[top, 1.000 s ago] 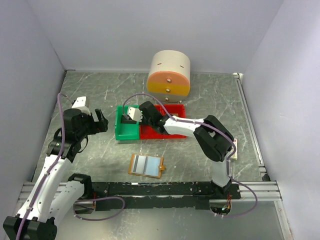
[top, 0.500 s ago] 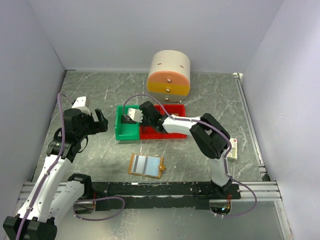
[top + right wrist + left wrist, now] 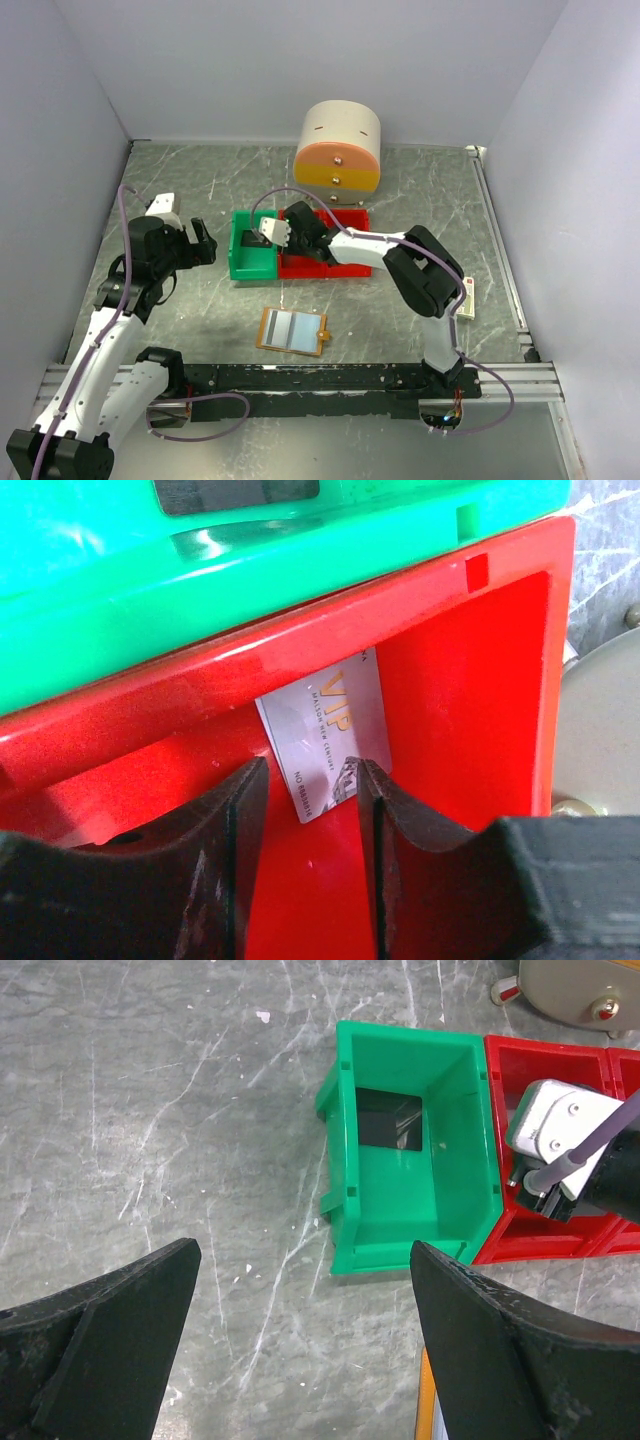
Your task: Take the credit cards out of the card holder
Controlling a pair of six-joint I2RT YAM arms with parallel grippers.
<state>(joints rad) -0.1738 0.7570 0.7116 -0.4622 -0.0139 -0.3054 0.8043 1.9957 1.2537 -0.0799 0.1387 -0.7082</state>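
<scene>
The card holder (image 3: 292, 331) lies open on the table in front of the bins, pale blue inside with an orange rim; its orange edge (image 3: 424, 1400) shows in the left wrist view. One of the credit cards (image 3: 325, 740), grey-silver with gold lettering, leans against the wall inside the red bin (image 3: 470, 680). My right gripper (image 3: 310, 780) hangs open just above that card, with nothing between the fingertips. It reaches over the red bin (image 3: 345, 270) in the top view too. My left gripper (image 3: 200, 243) is wide open and holds nothing, left of the green bin (image 3: 240, 265).
A dark flat rectangle (image 3: 390, 1120) lies on the green bin's (image 3: 400, 1230) floor. A round cream and orange drawer unit (image 3: 338, 150) stands behind the bins. A small white box (image 3: 466, 298) sits at the right, near the right arm's elbow.
My right gripper's jaws have parted and let go of the grey-silver card, which now rests in the red bin. The left arm has hardly moved.
</scene>
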